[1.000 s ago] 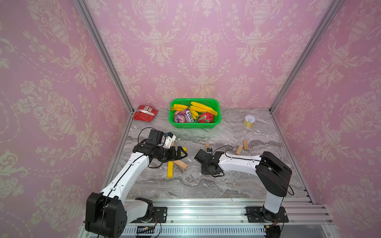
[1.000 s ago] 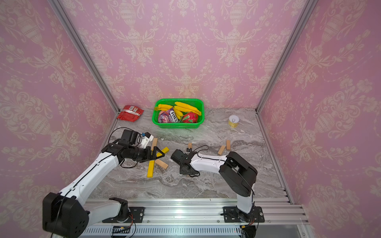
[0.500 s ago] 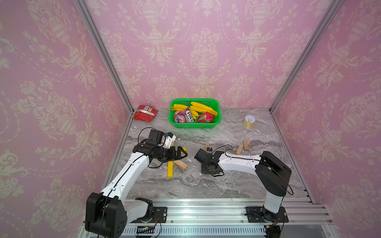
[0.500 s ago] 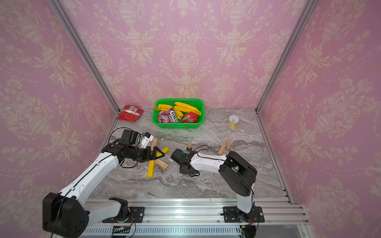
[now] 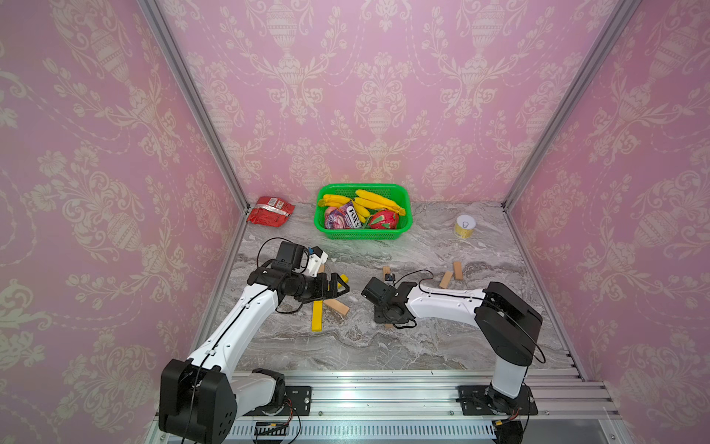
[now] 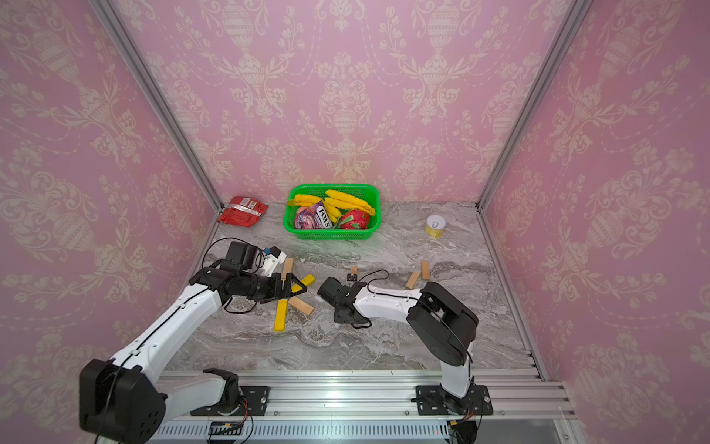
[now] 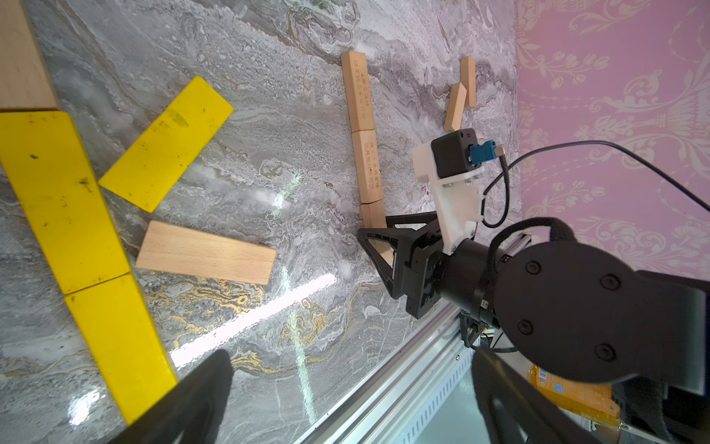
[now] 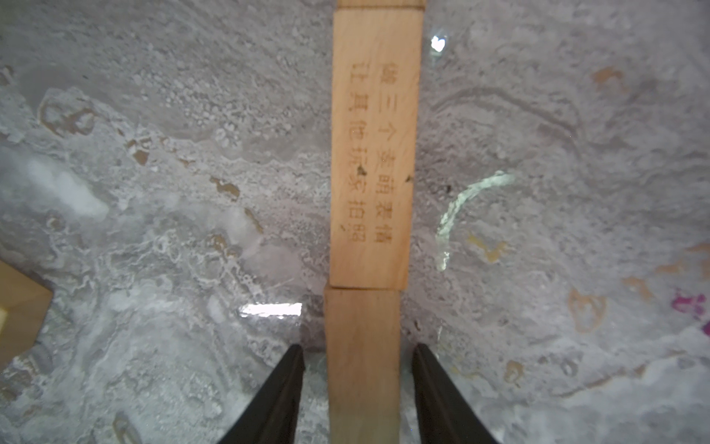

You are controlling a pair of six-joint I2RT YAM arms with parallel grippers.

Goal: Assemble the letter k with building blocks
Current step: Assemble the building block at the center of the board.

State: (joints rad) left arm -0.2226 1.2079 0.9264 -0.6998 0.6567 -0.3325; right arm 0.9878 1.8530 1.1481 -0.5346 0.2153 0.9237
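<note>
Overhead, in both top views the left arm's jaws, spread wide and empty, hang over the yellow-and-wood letter K [image 5: 317,315] of flat rectangular building blocks on the grey marbled surface [image 5: 345,350], hiding its middle. The right arm's wrist covers most of the plain-wood three-block stem [image 6: 354,268] nearby, and the right arm's jaws cannot be made out here. Two loose tan wooden blocks [image 5: 445,279] lie just beside each other beyond that arm. At the back, a green plastic basket [image 5: 361,233] holds yellow bananas [image 5: 378,200] and a purple packet reading "FOX'S" [image 5: 352,220]. A red foil packet [image 5: 270,210] and a small yellow tin [image 5: 465,226] carry print too small to read. In the left wrist view the tan block at the K's stem end [image 7: 21,57] is cut off, and the right arm's jaws hide part of the wood stem's last block. In the right wrist view those jaws straddle that last block [image 8: 363,365], slightly parted, with gaps on either side; the next block [image 8: 372,153] bears burnt-in Chinese characters.
</note>
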